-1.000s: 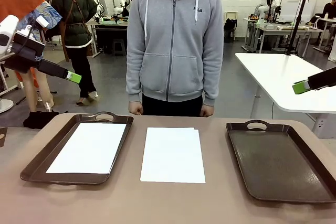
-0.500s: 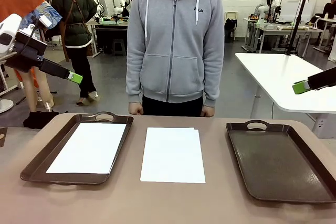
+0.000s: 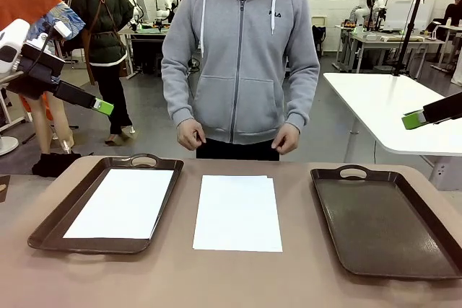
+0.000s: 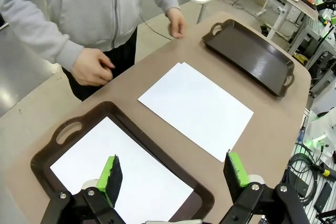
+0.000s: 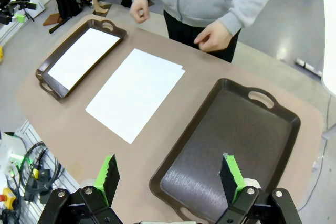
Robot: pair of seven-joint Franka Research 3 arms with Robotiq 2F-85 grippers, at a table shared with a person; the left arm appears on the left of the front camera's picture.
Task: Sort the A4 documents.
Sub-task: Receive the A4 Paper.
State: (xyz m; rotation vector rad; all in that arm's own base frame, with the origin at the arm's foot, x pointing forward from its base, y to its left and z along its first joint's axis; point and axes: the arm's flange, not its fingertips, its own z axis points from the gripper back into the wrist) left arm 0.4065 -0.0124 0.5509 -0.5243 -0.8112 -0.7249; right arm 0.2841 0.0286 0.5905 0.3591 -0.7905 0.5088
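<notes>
A small stack of white A4 documents (image 3: 237, 213) lies flat in the middle of the table, its top corners slightly offset. One more white sheet (image 3: 123, 202) lies in the brown left tray (image 3: 50, 225). The brown right tray (image 3: 382, 221) holds nothing. My left gripper (image 3: 101, 106) hangs open high above the table's left end, and in its wrist view the left gripper (image 4: 173, 171) is over the left tray (image 4: 47, 150) and the stack (image 4: 197, 106). My right gripper (image 3: 415, 119) is open, high at the right, and the right gripper (image 5: 170, 174) looks down on the right tray (image 5: 231, 140).
A person in a grey hoodie stands at the far edge, with one hand (image 3: 189, 135) and the other hand (image 3: 287, 138) held at waist height just beyond the stack. A white table (image 3: 390, 106) stands behind at the right.
The person has bent both arms and lifted both hands from behind the table's far edge to waist height. Both grippers and the sheets have stayed where they were.
</notes>
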